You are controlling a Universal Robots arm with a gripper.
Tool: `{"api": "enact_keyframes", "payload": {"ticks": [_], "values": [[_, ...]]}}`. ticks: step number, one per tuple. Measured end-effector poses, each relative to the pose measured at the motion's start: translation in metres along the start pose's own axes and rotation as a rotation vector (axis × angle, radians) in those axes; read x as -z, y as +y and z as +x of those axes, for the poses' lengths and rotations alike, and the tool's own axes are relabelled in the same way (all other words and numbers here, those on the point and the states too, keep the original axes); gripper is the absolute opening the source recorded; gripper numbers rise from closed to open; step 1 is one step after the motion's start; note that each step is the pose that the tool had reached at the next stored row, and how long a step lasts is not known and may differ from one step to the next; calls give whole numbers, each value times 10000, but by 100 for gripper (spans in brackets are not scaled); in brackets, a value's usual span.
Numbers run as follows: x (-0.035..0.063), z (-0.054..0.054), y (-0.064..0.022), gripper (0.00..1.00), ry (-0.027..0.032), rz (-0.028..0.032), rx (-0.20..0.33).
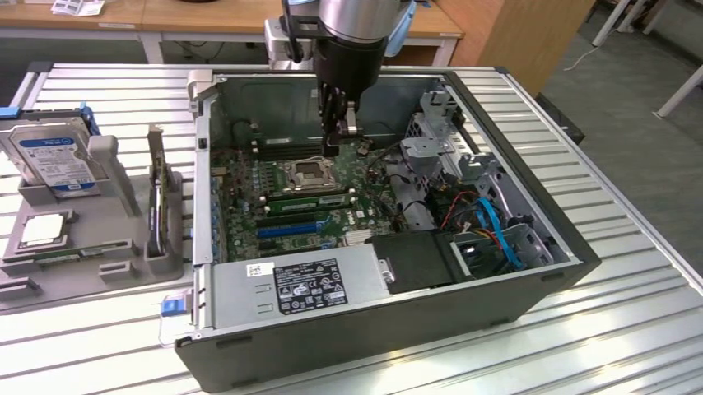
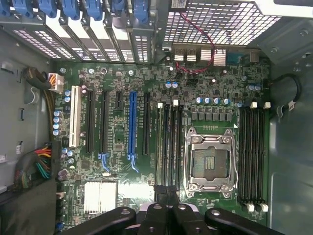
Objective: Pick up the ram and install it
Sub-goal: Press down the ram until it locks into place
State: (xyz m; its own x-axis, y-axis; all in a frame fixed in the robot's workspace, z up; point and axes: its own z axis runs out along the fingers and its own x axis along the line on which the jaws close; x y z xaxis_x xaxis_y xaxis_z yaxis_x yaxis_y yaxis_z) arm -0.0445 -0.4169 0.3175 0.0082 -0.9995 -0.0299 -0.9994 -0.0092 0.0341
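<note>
The ram sat edge-up in a slot beside the CPU socket, at about seven o'clock from the gripper in the exterior view. The gripper hung above it, fingers pressed together and gripping nothing. The case held the motherboard. The tray, at nine o'clock, held a hard drive.

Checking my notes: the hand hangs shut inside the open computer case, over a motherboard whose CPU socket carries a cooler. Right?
No: the CPU socket is bare, with no cooler, as the wrist view shows. The hand does hang shut inside the open computer case, over the motherboard.
</note>
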Motion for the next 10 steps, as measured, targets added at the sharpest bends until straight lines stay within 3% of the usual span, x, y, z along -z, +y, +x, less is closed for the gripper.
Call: {"api": "enact_keyframes", "payload": {"ticks": [10], "values": [[0,0,0,10,0,0,0]]}}
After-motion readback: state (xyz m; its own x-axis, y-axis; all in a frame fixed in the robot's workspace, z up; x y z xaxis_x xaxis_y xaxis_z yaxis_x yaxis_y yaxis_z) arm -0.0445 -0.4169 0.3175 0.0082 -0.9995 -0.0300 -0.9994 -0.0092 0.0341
